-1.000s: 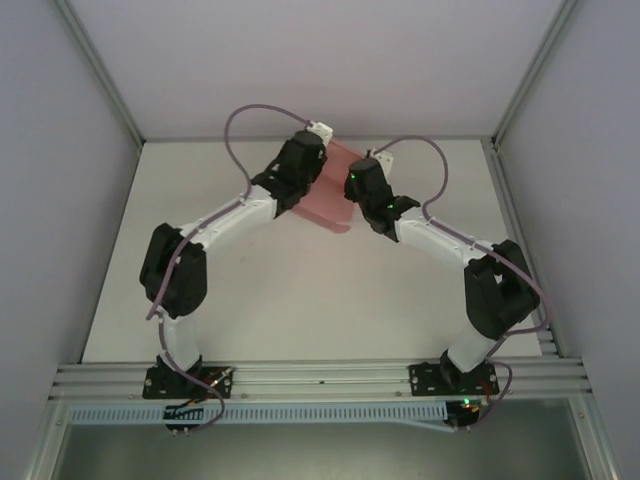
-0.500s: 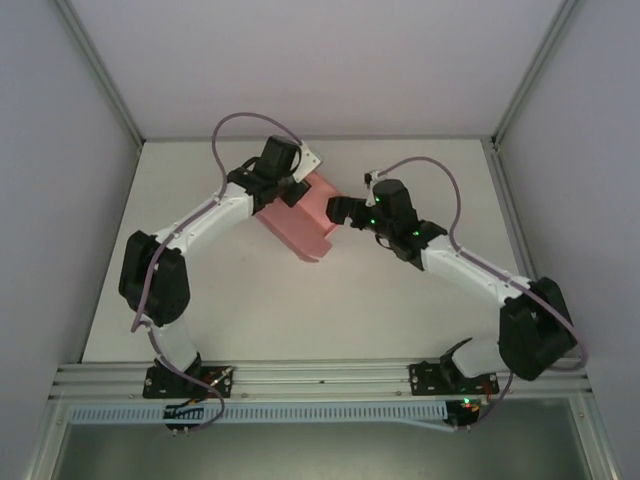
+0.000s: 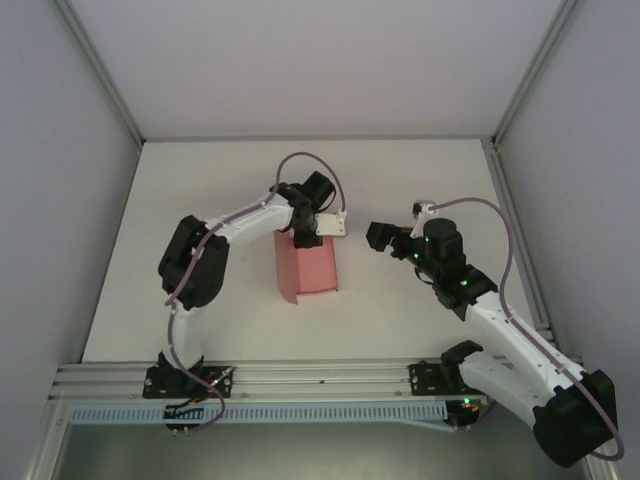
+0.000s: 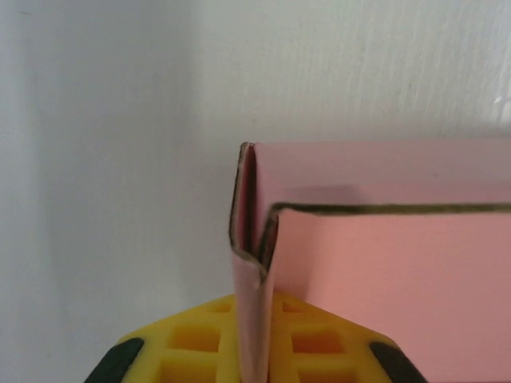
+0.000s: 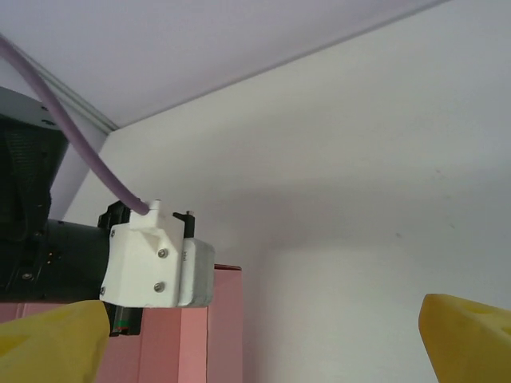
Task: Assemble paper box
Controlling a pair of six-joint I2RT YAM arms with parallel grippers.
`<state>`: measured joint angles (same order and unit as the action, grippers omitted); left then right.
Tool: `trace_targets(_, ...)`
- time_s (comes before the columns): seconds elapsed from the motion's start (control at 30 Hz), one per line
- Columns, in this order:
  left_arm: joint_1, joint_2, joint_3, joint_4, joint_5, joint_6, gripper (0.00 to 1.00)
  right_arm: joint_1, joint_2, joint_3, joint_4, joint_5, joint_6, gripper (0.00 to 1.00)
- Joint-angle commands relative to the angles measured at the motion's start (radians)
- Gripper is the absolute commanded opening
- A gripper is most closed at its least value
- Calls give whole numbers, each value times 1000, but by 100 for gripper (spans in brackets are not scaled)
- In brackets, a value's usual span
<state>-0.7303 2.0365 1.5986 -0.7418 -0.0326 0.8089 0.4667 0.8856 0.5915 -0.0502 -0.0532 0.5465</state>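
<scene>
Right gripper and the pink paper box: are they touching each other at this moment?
Apart. The top external view shows a strip of bare white table between the open right gripper and the near side of the paper box.

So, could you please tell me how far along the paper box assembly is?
Done, it seems: the paper box lies on the table with one corner wall folded up. In hand: the left fingers pinch that wall at the box's far edge, while the right fingers stand wide open, apart from it. To do: the remaining walls and flaps, though I cannot tell how many.
</scene>
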Motion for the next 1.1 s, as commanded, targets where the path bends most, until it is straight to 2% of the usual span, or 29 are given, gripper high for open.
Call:
trace_targets(0.0,-1,28,56,-70,1,40,27,-12,-7,-7,-60,72,20,100)
trace_targets(0.1,-2,18,62,-66,10,36,49,-13,2,3,-67,62,1,100)
trace_targets(0.17,-3,-4,60,-55,23,35,60,-14,10,7,-65,62,-9,100)
trace_targets(0.43,1,-133,-17,76,61,32,73,-14,108,49,-37,-37,-108,100)
trace_targets(0.6,37,-125,0,97,68,-40,73,-14,179,76,-26,-60,-127,100)
trace_targets(0.7,85,-159,-19,146,129,-99,74,-13,240,96,5,-155,-204,100)
trace_targets(0.77,113,-218,-58,250,133,-179,100,-11,307,138,19,-232,-304,100)
trace_targets(0.87,155,-341,-152,433,139,-341,100,-7,463,288,-41,-346,-496,96)
trace_targets(0.93,180,-427,-215,534,106,-486,100,2,604,434,-150,-415,-651,90)
trace_targets(1.07,264,-581,-324,614,34,-813,100,43,906,799,-509,-481,-950,76)
